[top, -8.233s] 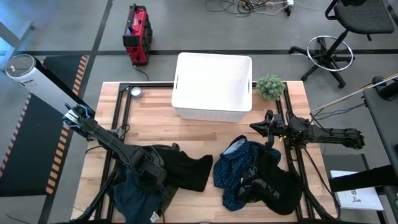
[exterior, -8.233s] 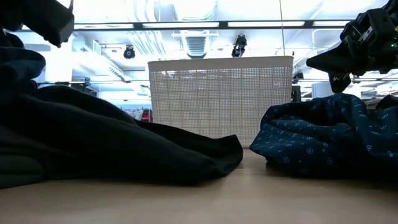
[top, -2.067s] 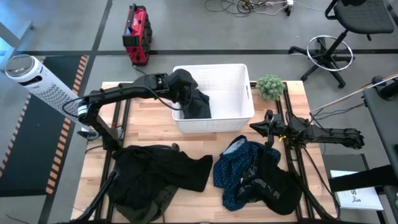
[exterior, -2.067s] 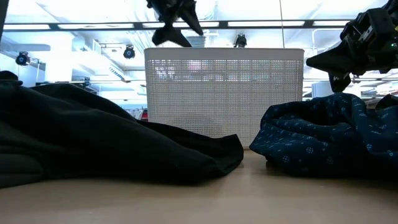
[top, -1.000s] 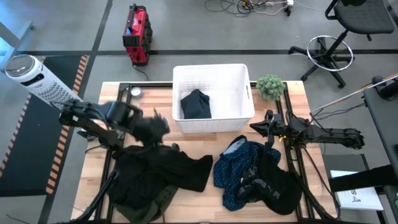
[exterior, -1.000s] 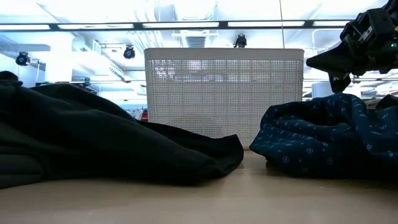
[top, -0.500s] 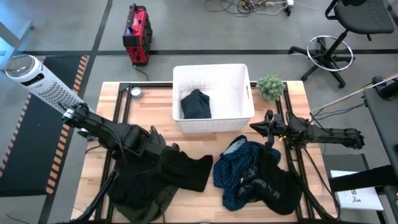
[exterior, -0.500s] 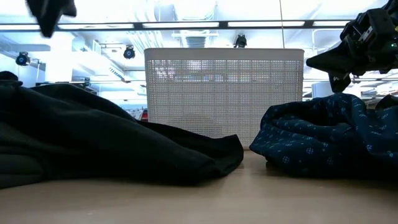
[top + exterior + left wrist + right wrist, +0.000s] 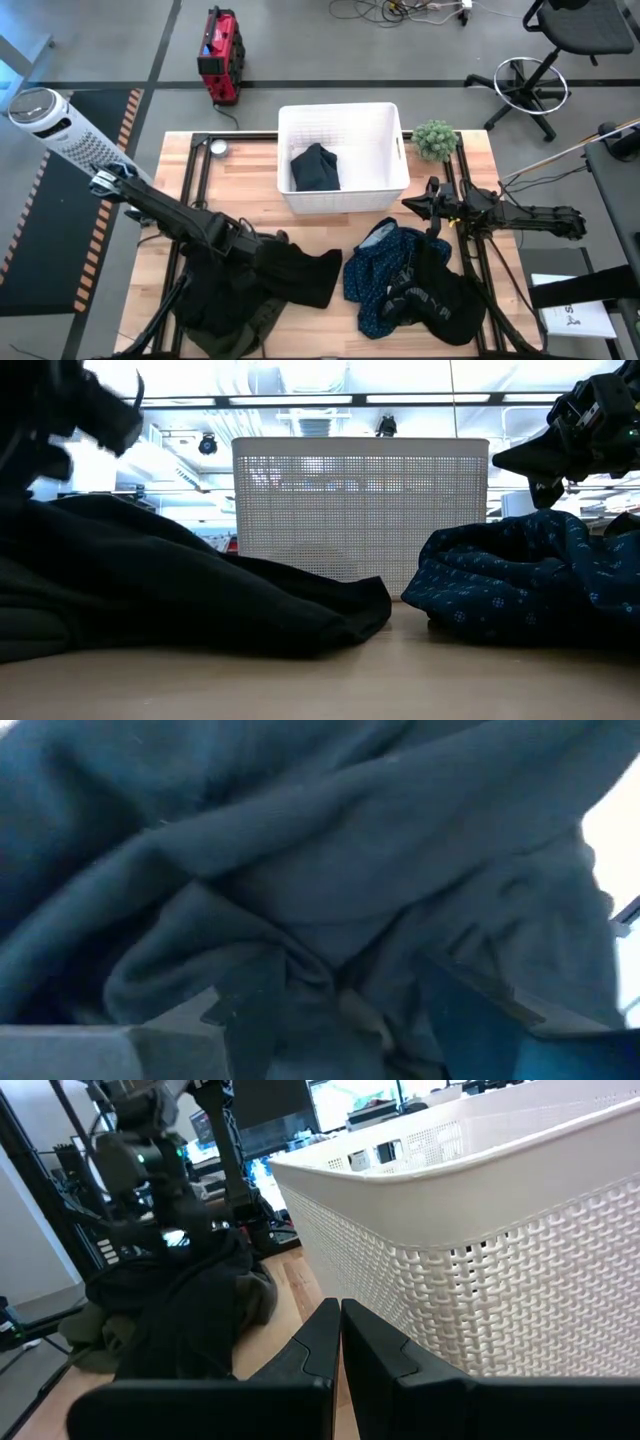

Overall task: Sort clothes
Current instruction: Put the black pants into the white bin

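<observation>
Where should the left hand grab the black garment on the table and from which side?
Pinch the raised folds near the middle of the black garment, coming straight down from above. It lies spread and crumpled flat on the table, so bunched ridges are the only graspable part. The left hand is already over it.

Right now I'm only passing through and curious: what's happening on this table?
A robot is sorting clothes. One dark garment already lies in the white basket. The left claw is down at the black pile, fingers spread over the fabric. The right claw waits shut near the navy patterned piece.
</observation>
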